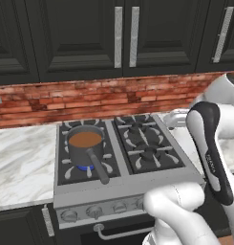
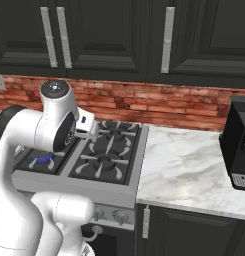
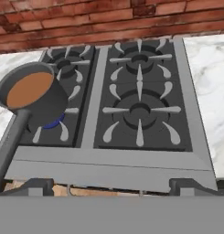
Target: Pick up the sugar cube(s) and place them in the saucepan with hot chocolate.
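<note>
Dark fingertips [image 3: 38, 186] poking up at 7 and 5 o'clock of the hand view, spread wide, nothing held. Gripper [image 3: 111, 188] hovering over the stove's [image 3: 145, 157] front edge. Saucepan [image 1: 86, 143] on the front-left burner, at 10 o'clock in hand view, full of smooth orange-brown liquid, blue flame [image 3: 54, 123] underneath, handle pointing toward 7 o'clock. Can't spot any sugar cubes. Tiny lettering on the forearm [image 1: 211, 153], too small to read. Arm folded up, elbow high, black coffee machine [image 2: 236, 147] off at 3 o'clock on the marble counter [image 2: 184, 170].

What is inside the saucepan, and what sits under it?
The saucepan holds smooth orange-brown liquid; no lumps show on its surface. Under it a blue flame shows on the stove burner; the pan covers the burner itself.
</note>
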You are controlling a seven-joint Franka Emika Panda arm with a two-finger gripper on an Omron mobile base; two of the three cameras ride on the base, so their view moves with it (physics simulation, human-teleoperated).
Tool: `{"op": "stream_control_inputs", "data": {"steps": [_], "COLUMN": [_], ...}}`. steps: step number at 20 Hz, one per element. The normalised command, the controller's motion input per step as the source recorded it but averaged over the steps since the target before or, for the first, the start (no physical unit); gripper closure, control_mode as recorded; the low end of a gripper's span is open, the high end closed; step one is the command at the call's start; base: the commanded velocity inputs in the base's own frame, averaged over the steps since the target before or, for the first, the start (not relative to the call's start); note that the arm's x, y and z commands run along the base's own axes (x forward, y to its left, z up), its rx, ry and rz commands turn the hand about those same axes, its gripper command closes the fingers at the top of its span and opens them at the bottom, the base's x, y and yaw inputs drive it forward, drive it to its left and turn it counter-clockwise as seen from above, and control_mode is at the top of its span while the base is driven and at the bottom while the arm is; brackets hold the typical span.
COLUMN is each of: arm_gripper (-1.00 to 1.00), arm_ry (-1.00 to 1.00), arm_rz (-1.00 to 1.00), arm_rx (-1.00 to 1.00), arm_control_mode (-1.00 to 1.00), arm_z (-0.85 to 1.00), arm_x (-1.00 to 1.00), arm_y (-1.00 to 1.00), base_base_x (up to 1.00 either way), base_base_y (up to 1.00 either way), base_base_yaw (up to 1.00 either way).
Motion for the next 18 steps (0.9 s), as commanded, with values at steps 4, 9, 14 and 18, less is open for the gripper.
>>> {"op": "stream_control_inputs", "data": {"steps": [4,9,14,18], "arm_gripper": [-1.0,-1.0,-1.0,-1.0], "arm_ry": [0.0,0.0,-0.03,-0.01], "arm_rz": [-0.08,-0.04,0.01,0.01], "arm_rx": [0.0,-0.02,-0.03,-0.05], "arm_control_mode": [-1.0,-1.0,-1.0,-1.0], "arm_z": [-0.07,-0.18,0.09,0.23], "arm_x": [-0.47,-0.41,-0.24,-0.02], "arm_y": [-0.79,-0.43,0.08,0.06], "base_base_x": [0.0,0.0,0.0,0.0], "base_base_y": [0.0,0.0,0.0,0.0], "base_base_yaw": [0.0,0.0,0.0,0.0]}}
